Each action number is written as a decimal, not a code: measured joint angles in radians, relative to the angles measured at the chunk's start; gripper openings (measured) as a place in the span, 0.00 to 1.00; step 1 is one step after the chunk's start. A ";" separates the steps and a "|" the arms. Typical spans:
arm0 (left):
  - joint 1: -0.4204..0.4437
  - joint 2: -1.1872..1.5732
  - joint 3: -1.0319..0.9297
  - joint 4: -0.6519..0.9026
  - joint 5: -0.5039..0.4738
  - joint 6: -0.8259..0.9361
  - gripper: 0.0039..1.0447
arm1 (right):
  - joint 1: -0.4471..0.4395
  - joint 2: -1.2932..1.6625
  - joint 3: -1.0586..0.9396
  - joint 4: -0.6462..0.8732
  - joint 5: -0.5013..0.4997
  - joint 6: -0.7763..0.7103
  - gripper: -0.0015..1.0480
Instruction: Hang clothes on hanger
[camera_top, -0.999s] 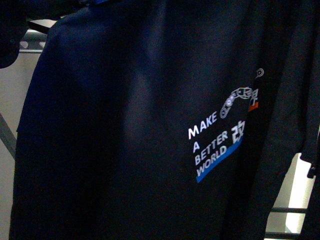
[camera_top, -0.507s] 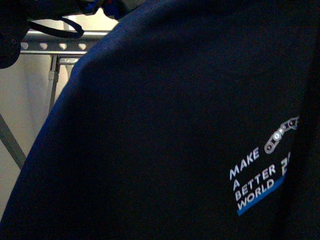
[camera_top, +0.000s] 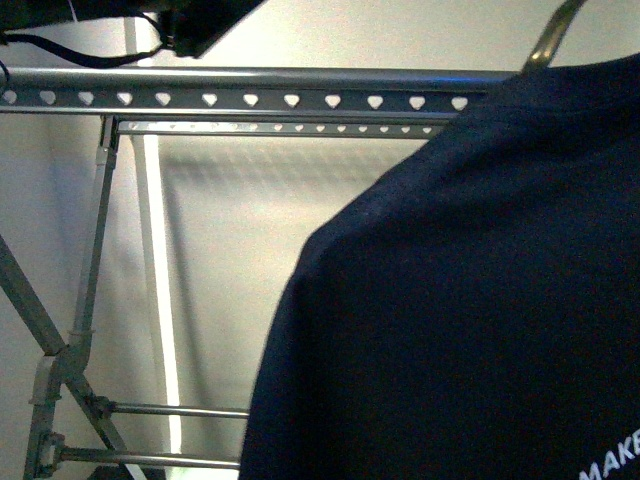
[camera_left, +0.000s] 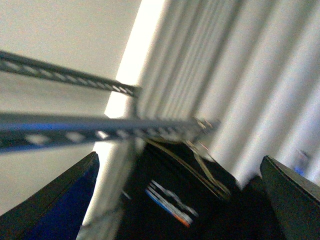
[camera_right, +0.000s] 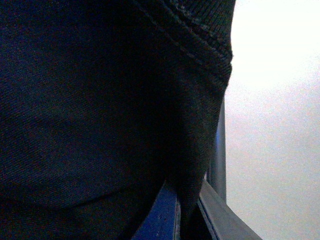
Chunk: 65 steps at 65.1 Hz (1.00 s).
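Note:
The clothes (camera_top: 450, 320), a black T-shirt, fill the right half of the front view, with white lettering (camera_top: 612, 465) at the bottom right corner. They hang from a thin wire hook (camera_top: 550, 35). The hanger's rail (camera_top: 250, 100), dark grey with heart-shaped holes, runs across the top. My left gripper (camera_left: 178, 158) is open and empty, its fingers (camera_left: 55, 200) wide apart. Beyond it are the blurred rail (camera_left: 75, 132) and the shirt (camera_left: 165, 200). My right gripper (camera_right: 187, 210) is shut on a fold of the shirt (camera_right: 100, 100) near its stitched hem.
The rack's slanted legs and lower crossbars (camera_top: 170, 410) stand at the left. A second thinner rail (camera_top: 280, 127) lies behind the first. A pale wall and a bright vertical strip (camera_top: 160, 300) are behind. Part of my left arm (camera_top: 190, 20) shows dark at the top left.
The shirt has moved right in the front view and no longer covers it. The rack's rail and legs have come into view.

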 joint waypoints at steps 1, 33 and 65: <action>0.011 -0.003 0.012 -0.011 -0.049 0.005 0.94 | -0.009 -0.002 0.000 -0.013 0.001 -0.002 0.03; 0.068 -0.422 -0.278 -0.624 -0.650 0.579 0.61 | -0.042 -0.007 0.043 -0.160 0.461 0.235 0.03; 0.066 -0.785 -1.076 -0.271 -0.655 0.639 0.03 | 0.122 -0.011 0.077 -0.249 0.877 0.432 0.03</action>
